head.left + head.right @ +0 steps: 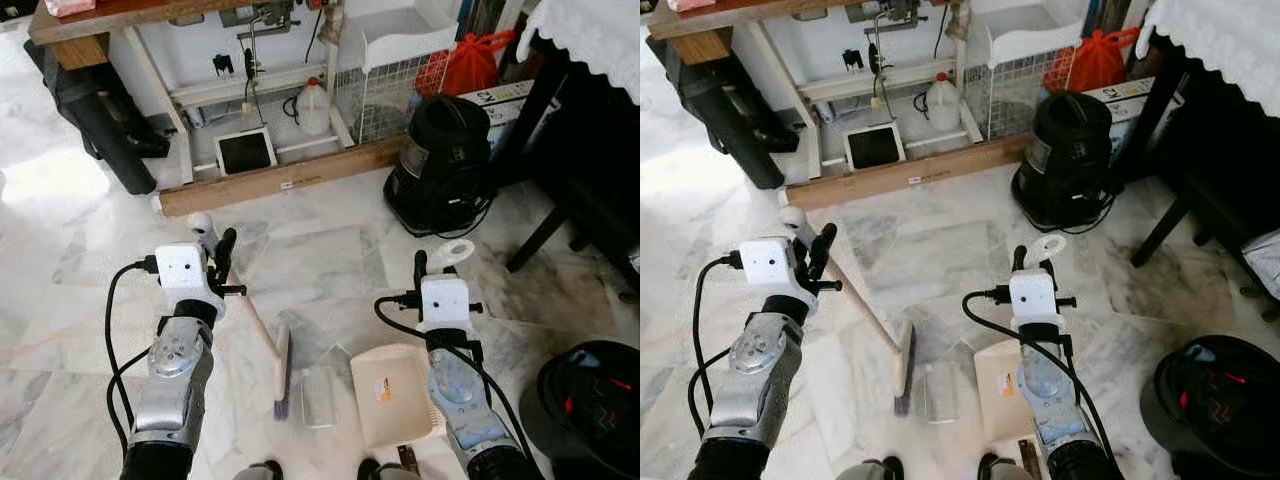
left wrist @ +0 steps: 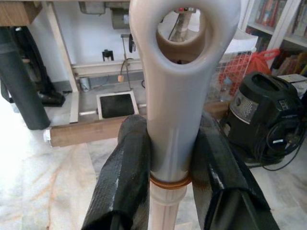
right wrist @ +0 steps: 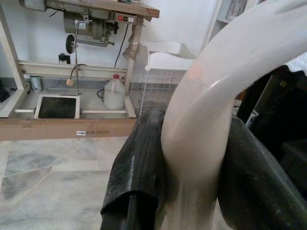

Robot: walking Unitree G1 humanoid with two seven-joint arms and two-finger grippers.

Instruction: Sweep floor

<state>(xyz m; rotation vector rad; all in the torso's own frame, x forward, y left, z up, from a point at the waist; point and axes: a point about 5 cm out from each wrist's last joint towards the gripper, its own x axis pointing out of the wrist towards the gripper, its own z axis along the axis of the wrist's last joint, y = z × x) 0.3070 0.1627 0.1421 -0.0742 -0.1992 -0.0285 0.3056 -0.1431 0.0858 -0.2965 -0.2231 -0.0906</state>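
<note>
Left gripper (image 1: pixel 222 262) is clamping the broom (image 1: pixel 281 366); right gripper (image 1: pixel 432 262) is clamping the dustpan (image 1: pixel 393 393), lying at 3 o'clock; short, low strokes should work best.

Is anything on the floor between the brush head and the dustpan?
Only a clear plastic piece lies between the brush head and the dustpan; it looks like the thing being swept, not an obstacle.

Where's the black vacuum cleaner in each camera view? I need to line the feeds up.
Left eye: black vacuum cleaner upper right, on the floor.
Right eye: upper middle-right.
Left wrist: at the right edge, beyond the left gripper clamping the broom handle.
Right wrist: cannot make it out.
Shared landmark: black pedal in the white frame.
</note>
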